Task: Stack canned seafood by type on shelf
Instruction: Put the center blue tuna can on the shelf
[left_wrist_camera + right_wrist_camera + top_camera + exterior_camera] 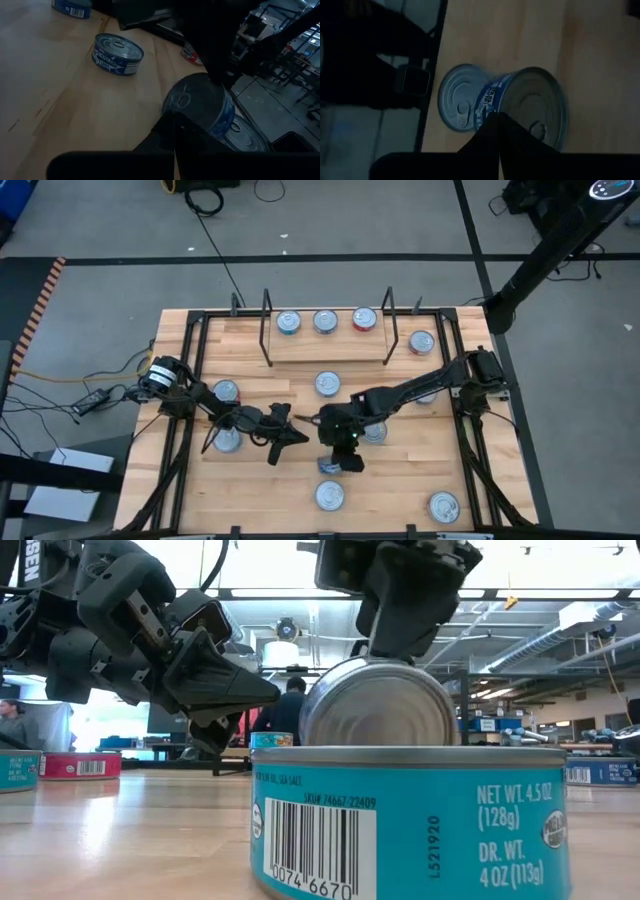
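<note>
High view: right gripper jaws clamp tilted tin; bare tabletop beside.

A big open robotics lab: grey floor crossed by black tape and cables, exposed ceiling ducts, cluttered workbenches, people behind the wooden table.

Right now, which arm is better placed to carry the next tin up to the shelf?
The right. Its hand is shut on a blue-label tin, tilted on edge near the table's middle. The left hand is shut on nothing beside it. The shelf already holds three tins.
</note>
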You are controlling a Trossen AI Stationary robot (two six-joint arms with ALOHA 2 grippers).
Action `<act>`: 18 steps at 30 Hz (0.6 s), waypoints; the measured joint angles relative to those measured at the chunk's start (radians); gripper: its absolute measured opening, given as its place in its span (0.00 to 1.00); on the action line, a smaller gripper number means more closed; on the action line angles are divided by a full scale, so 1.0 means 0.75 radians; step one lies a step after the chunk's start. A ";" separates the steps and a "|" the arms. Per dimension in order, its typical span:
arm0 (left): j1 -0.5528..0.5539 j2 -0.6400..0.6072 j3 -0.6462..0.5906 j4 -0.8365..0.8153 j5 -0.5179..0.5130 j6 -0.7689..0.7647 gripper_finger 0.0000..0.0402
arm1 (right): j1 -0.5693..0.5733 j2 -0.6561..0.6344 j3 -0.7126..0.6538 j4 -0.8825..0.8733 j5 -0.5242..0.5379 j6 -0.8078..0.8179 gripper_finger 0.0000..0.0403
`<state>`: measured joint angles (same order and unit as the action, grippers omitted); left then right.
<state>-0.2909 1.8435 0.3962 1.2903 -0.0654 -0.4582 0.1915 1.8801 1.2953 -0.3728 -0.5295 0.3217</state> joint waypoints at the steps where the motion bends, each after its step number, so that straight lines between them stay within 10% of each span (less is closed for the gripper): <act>1: 0.000 0.000 0.000 -0.001 0.000 0.000 0.00 | -0.012 0.000 0.000 0.003 -0.008 0.031 0.01; 18: 0.000 0.000 0.000 0.000 0.000 -0.029 0.00 | -0.149 -0.001 -0.026 -0.004 -0.067 0.303 0.01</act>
<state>-0.2909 1.8435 0.3962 1.2903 -0.0654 -0.4801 0.0795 1.8797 1.2758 -0.3761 -0.5801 0.5486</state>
